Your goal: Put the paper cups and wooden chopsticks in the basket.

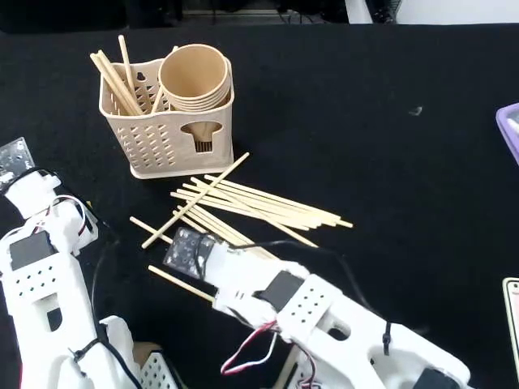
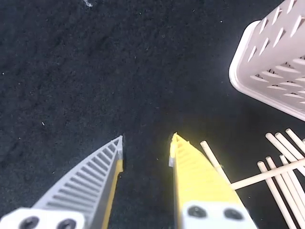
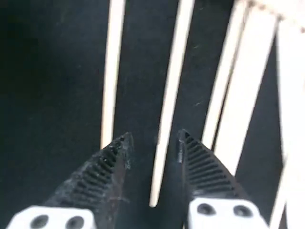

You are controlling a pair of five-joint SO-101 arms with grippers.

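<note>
A beige basket (image 1: 166, 138) stands at the back left with stacked paper cups (image 1: 195, 77) and several wooden chopsticks (image 1: 117, 77) upright in it. More chopsticks (image 1: 259, 207) lie loose on the black table in front of it. My right gripper (image 3: 152, 140) hangs open just above this pile, one chopstick (image 3: 169, 105) lying between its fingers, others on either side. My left gripper (image 2: 147, 138) is open over bare cloth and holds nothing; the basket's corner (image 2: 271, 71) and a few chopstick ends (image 2: 281, 167) lie close by.
The right arm's body (image 1: 308, 312) stretches across the front of the table. The left arm (image 1: 40, 267) stands at the front left. A purple object (image 1: 509, 130) sits at the right edge. One stray chopstick (image 1: 180, 284) lies beside the right arm.
</note>
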